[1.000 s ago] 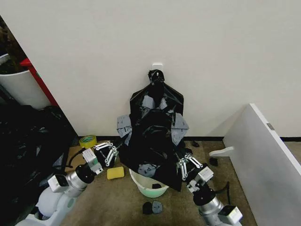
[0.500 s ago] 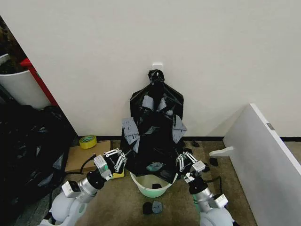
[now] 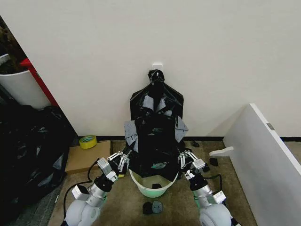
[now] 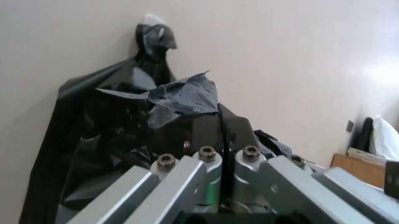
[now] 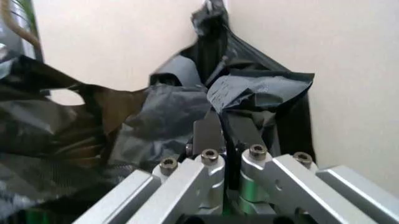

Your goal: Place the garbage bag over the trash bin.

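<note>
The left gripper is pinched on one side edge of the garbage bag, and the right gripper is pinched on the opposite edge, so the bag spans the gap between them. In each wrist view a crumpled flap of bag sticks out just past the closed fingers. The trash bin stands on the floor just below and between both grippers, the bag's lower part hanging over its rim.

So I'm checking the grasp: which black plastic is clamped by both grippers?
The garbage bag stretched above the trash bin, pinched by the left gripper and right gripper; the knotted bundle hangs behind.
</note>
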